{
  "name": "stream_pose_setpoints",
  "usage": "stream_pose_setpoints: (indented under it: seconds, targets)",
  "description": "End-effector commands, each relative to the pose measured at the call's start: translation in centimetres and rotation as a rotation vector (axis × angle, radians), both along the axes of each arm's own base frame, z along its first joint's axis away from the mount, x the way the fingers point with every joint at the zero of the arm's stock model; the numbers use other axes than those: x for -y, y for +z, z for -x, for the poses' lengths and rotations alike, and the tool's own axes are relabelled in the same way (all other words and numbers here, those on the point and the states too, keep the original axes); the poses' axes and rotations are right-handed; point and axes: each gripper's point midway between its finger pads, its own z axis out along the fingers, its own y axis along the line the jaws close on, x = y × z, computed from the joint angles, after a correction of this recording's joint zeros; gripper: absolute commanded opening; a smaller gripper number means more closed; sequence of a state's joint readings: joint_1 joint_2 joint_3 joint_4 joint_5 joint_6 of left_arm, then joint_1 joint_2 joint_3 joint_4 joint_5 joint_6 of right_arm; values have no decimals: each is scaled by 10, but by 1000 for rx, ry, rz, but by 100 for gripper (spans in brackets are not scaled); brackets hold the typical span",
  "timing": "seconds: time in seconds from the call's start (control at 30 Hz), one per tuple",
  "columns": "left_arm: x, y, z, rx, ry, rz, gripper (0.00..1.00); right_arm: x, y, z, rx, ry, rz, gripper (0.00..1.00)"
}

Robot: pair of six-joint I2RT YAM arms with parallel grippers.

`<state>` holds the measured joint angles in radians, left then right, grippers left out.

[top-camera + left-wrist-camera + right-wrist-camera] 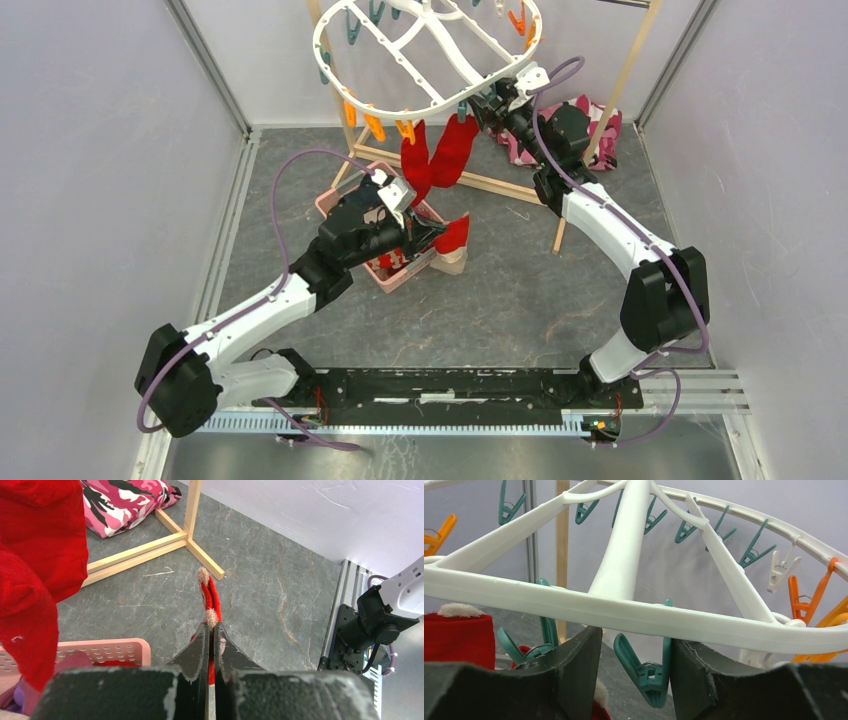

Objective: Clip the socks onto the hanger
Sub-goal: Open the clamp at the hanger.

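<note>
hanger [425, 50]: one white oval frame with cross bars, tilted, hung high at the far side; teal and orange pegs dangle along its rim, and one white peg shows in the right wrist view
hung socks [440, 158]: two red ones, clipped side by side at the hanger's near rim, hanging straight down
held sock [210, 600]: one red one with fuzzy pale trim, below the hanger and just right of the basket
basket [345, 200]: one pink, perforated, on the floor below the hanger's near rim; more socks lie inside, count unclear
left gripper [210, 626]: below the hanger, over the basket; jaws pressed tight together, pinching the held sock
right gripper [634, 662]: up at the hanger's near-right rim; jaws apart, one either side of a teal peg [644, 670], not visibly pressing it
rack [560, 190]: one light wooden frame, standing behind and under the hanger
cloth [590, 120]: one pink camouflage piece, on the floor right of the hanger, by the rack's foot
</note>
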<state>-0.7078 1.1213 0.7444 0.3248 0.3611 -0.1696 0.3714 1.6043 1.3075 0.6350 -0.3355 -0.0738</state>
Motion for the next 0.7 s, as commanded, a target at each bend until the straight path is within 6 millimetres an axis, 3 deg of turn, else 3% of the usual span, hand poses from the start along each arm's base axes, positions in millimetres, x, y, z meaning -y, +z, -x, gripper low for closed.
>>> stream_pose_setpoints:
  seconds: [0.0,0.17,0.5,0.67]
  targets:
    - [3,10,4,-12,-23,56,2,6,44,9,121,-20,-20,55]
    - [3,11,4,-12,-25,60,2,7,47,11,126,-19,-27,55]
    - [4,13,4,-10,-31,66,2,9,49,15,128,-2,-32,45]
    - [6,15,4,-11,-37,69,2,10,51,17,130,6,-32,30]
